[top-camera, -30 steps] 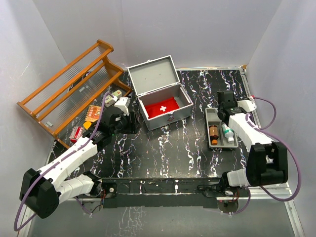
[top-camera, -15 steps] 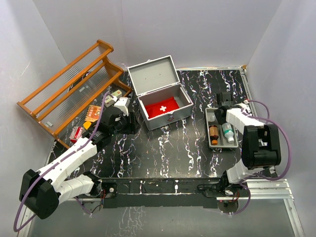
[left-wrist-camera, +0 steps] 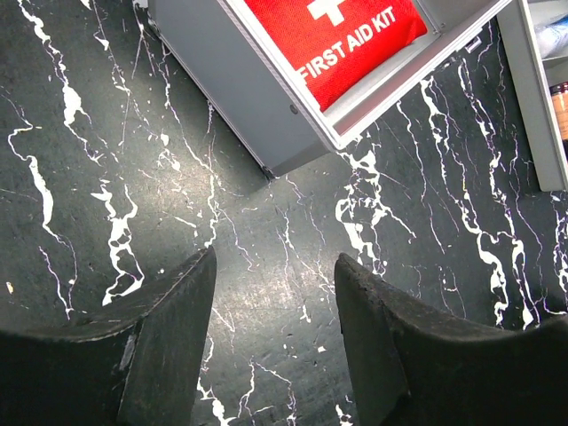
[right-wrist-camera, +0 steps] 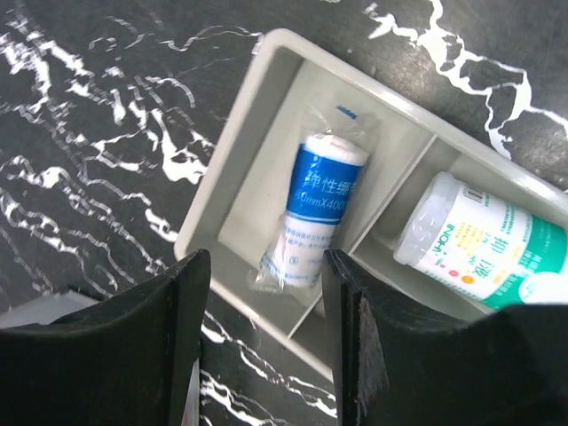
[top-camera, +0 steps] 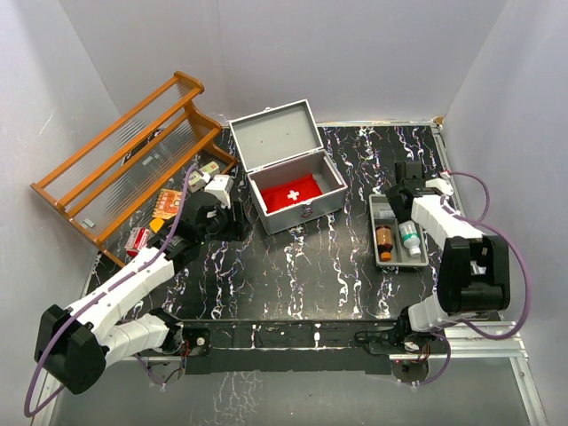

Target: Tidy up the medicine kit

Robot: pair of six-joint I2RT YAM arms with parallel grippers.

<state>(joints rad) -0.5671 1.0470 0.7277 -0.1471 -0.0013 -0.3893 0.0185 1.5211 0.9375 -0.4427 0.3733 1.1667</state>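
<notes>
Right fingers (right-wrist-camera: 133, 355), spread and empty, poised directly above a wrapped bandage roll (right-wrist-camera: 315, 213) in the end compartment of the divided tray (right-wrist-camera: 232, 151); widened markedly over the last second from a much narrower setting, arm re-posed meanwhile but wrist kept over the same end of the tray. Readable as a fresh opening to take the roll, not as a release of it into the tray. Across 1 partition from the roll, a white bottle (right-wrist-camera: 479, 253); alongside that, a brown bottle (top-camera: 384, 240). Left fingers (left-wrist-camera: 160, 355), likewise spread on nothing, well above bare desk (left-wrist-camera: 266, 293) just beside the front corner of the medicine kit (left-wrist-camera: 240, 80); hardly altered in gap or place. Kit at rear centre of the desk, lid up, red first-aid pouch (left-wrist-camera: 346, 35) inside, a short gap from the tray. Judged consequence: 3 tray items not yet in the kit, sorting far from finished.
</notes>
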